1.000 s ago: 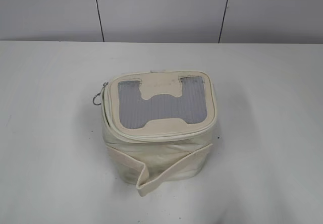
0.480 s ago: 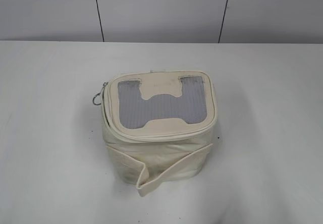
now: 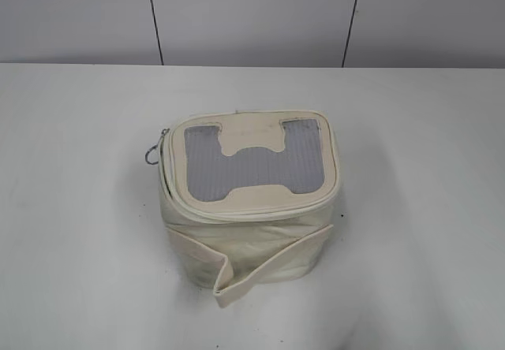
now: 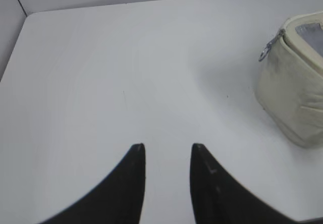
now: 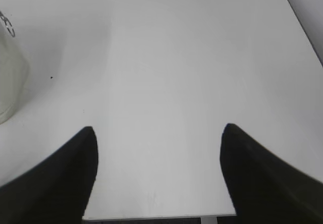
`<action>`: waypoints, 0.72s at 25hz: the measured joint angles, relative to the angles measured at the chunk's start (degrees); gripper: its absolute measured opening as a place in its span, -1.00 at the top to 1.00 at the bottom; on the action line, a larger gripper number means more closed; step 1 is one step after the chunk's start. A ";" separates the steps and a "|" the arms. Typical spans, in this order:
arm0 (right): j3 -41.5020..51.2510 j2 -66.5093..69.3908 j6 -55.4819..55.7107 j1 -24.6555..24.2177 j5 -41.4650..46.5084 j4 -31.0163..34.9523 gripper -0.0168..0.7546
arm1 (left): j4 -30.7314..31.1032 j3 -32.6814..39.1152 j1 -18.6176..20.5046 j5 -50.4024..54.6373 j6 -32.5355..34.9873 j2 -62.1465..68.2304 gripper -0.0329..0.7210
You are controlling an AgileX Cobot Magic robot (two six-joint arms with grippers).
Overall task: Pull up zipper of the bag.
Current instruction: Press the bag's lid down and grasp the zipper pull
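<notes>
The cream-white bag point(image 3: 248, 232) stands in the middle of the white table, its grey mesh H-shaped panel point(image 3: 252, 161) facing up and a cream strap point(image 3: 237, 283) across its front. The zipper point(image 3: 164, 169) runs round the lid edge, with its silver slider and ring pull point(image 3: 151, 155) hanging at the bag's left rear corner. In the left wrist view the bag point(image 4: 295, 90) is at the right edge with the ring pull point(image 4: 266, 51) showing. My left gripper point(image 4: 167, 148) is open and empty, well left of the bag. My right gripper point(image 5: 159, 130) is wide open and empty, with the bag's edge point(image 5: 10, 82) at far left.
The white table point(image 3: 79, 208) spreads round the bag on all sides. A grey panelled wall point(image 3: 252, 19) stands behind it. The table's near edge point(image 5: 151, 217) shows just below my right gripper. Neither gripper is in the exterior view.
</notes>
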 joint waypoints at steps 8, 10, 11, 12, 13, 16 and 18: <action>-0.18 6.74 0.05 4.11 -0.13 -0.31 -0.56 | -9.40 -1.96 0.00 -12.03 0.00 12.84 0.26; -0.46 9.65 0.05 5.43 -1.02 -1.12 -0.56 | -13.31 -2.03 0.00 -16.10 0.12 17.14 0.22; -0.84 11.41 0.05 6.23 -2.03 -1.45 -0.56 | -15.15 -2.20 0.00 -17.67 0.78 19.65 0.20; -1.25 13.21 0.05 7.08 -3.67 -1.29 -0.56 | -16.38 -2.59 0.00 -18.50 1.83 22.23 0.19; -1.59 14.75 0.05 7.82 -5.15 -1.43 -0.56 | -17.72 -3.17 0.00 -19.02 3.37 24.90 0.16; -2.92 20.51 0.05 10.65 -10.42 -1.84 -0.56 | -21.65 -5.17 0.00 -19.57 8.01 32.43 0.13; -4.28 25.33 0.05 12.25 -13.41 -1.84 -0.56 | -24.88 -6.62 0.00 -19.54 10.91 37.23 0.13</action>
